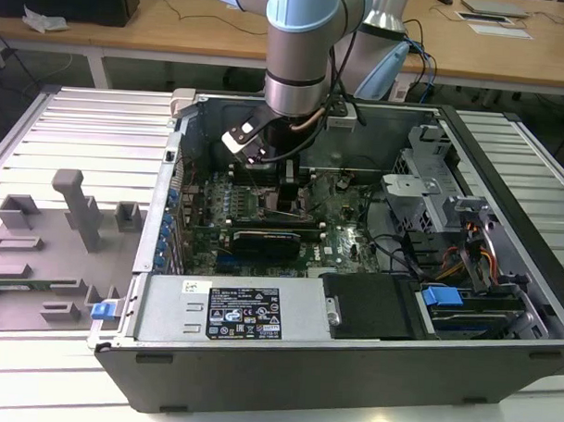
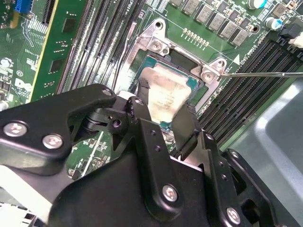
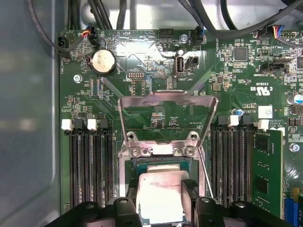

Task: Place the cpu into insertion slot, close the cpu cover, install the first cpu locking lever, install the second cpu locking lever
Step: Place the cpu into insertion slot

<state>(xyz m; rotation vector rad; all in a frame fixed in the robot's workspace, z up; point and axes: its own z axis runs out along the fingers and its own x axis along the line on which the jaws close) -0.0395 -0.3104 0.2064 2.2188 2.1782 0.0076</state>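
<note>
Hand (image 3: pixel 161 187) gripped cpu (image 3: pixel 161 201) by two opposite edges, chip low over slot (image 3: pixel 142 165), seating unclear. Cover (image 3: pixel 165 96) stood tilted up, open. Chip likely light, stiff, slick-topped, fragile underneath: edge hold only, level, gentle squeeze.

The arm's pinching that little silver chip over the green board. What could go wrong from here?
The cpu, held by the gripper over the insertion slot, might go in skewed and fail to seat. The cpu cover stands open just beyond the fingers; a bump could swing it onto them. A thin metal lever runs close by and could snag.
</note>
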